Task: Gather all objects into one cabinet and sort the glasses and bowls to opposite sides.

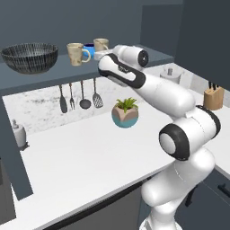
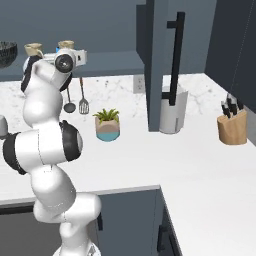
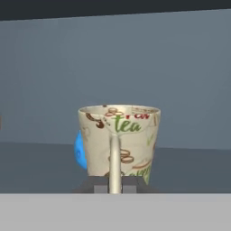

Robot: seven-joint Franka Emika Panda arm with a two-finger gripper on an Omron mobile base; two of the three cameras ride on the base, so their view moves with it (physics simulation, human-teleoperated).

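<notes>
Cream-beige mug [image 1: 79, 54] stands upright on the cabinet shelf [image 1: 40, 77] in my left base view, right of the ribbed bowl [image 1: 30, 57]; a second mug [image 1: 101, 45] and blue cup [image 1: 89, 49] sit behind. Right base view: arm reaches the shelf. Hand view: jaws closed on that second mug's handle [image 3: 115, 163].

Two mugs [image 2: 34, 49] on the cabinet [image 2: 120, 62] shelf, bowl [image 2: 6, 52] seemingly leftmost.

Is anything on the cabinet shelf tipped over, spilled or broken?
Nothing stands out. The ribbed bowl and both mugs stand upright on the shelf; the gripper is shut on one mug's handle.
</notes>
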